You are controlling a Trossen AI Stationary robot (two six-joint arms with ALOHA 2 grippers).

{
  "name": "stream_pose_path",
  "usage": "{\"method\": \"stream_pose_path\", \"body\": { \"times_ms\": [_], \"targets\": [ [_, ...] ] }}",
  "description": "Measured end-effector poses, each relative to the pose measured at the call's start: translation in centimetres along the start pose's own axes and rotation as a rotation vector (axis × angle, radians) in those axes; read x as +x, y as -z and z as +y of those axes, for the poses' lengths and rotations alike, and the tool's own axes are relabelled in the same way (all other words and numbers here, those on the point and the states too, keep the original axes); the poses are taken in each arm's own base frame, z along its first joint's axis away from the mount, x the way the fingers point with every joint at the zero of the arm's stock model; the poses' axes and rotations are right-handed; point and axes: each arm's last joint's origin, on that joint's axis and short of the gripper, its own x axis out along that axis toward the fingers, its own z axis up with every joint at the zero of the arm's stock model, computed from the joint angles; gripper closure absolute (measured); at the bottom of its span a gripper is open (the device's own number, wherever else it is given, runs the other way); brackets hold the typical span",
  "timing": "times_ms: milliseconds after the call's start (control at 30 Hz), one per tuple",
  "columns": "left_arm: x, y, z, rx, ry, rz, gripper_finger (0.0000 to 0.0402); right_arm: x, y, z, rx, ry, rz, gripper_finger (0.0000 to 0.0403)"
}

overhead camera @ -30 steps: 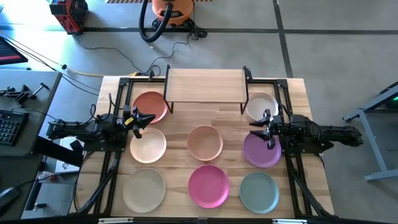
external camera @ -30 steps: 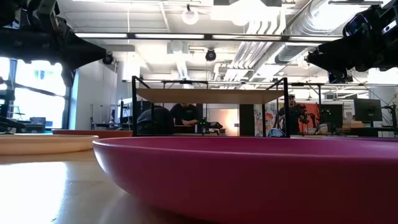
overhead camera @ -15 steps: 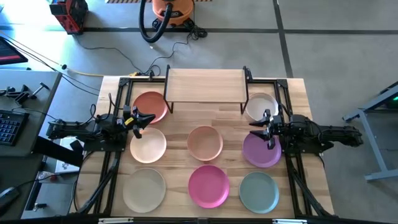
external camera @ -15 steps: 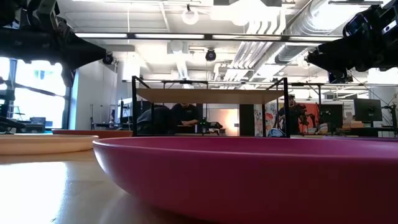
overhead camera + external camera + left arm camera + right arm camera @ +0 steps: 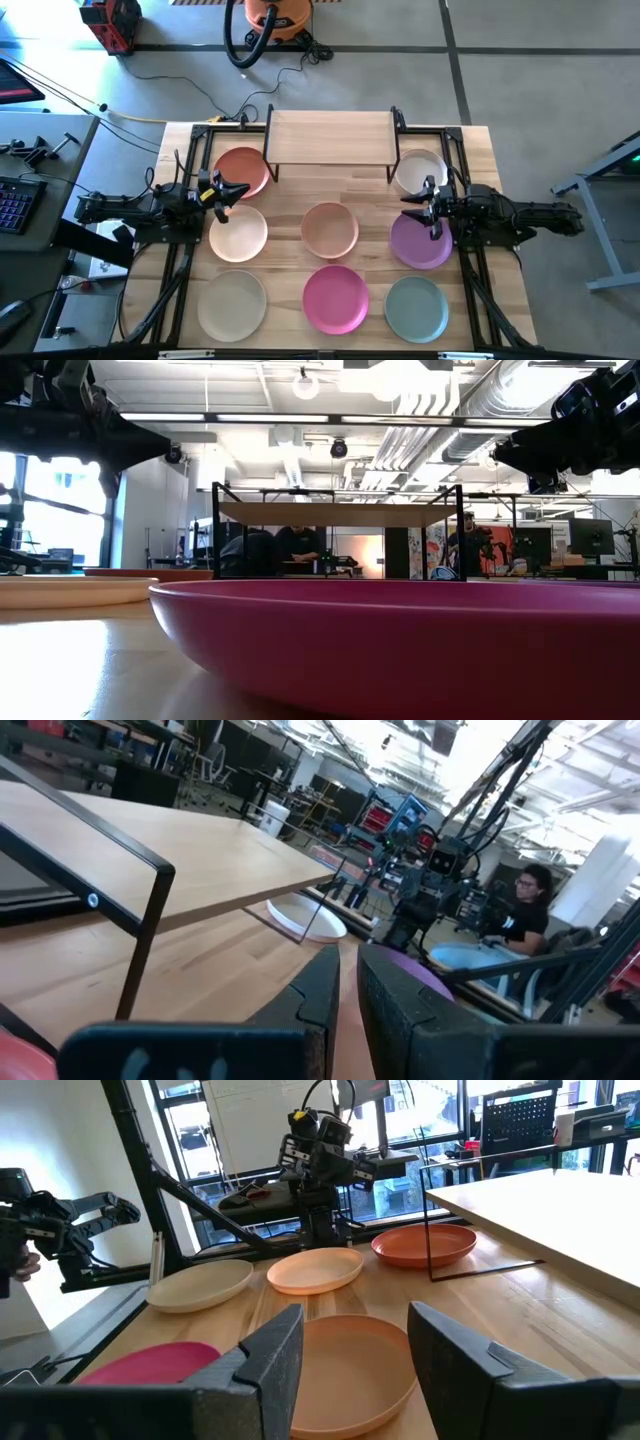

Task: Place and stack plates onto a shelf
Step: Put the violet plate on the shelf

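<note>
Eight plates lie flat on the tabletop in the high view: terracotta (image 5: 241, 172), white (image 5: 419, 170), cream (image 5: 237, 232), tan-pink (image 5: 330, 229), purple (image 5: 420, 241), pale beige (image 5: 232, 305), magenta (image 5: 336, 298), pale teal (image 5: 416, 308). The shelf (image 5: 330, 138) stands on its black legs at the far edge, with nothing on its board. My left gripper (image 5: 236, 189) hangs shut above the gap between the terracotta and cream plates. My right gripper (image 5: 416, 203) hangs open above the purple plate's far rim. Both point toward the table's middle.
Black frame rails (image 5: 180, 260) run along both sides of the table. The magenta plate (image 5: 400, 650) fills the foreground of the low view. People sit at desks in the room behind the shelf (image 5: 340, 513). Bare wood lies under the shelf and between the plates.
</note>
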Motion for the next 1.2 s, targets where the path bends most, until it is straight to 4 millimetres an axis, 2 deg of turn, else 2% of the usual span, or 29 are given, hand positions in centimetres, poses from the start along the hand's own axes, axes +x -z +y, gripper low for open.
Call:
{"method": "stream_pose_path", "body": {
  "times_ms": [500,900,1067,1200],
  "targets": [
    [0.0,-0.14,-0.06,-0.041,0.006,-0.013,0.0371,0.0,0.01,0.0,0.0,0.0,0.0,0.0238],
    [0.0,-0.14,-0.03,-0.139,-0.001,-0.017,0.0371,0.0,0.0,0.0,0.001,0.0,-0.001,0.0238],
    [0.0,-0.15,0.03,-0.246,-0.019,-0.026,0.0371,0.0,-0.03,0.01,0.144,-0.002,-0.003,0.0238],
    [-0.01,-0.18,0.1,-0.302,-0.041,-0.041,0.0371,0.0,-0.05,0.02,0.158,-0.003,-0.006,0.0238]
  ]
}}
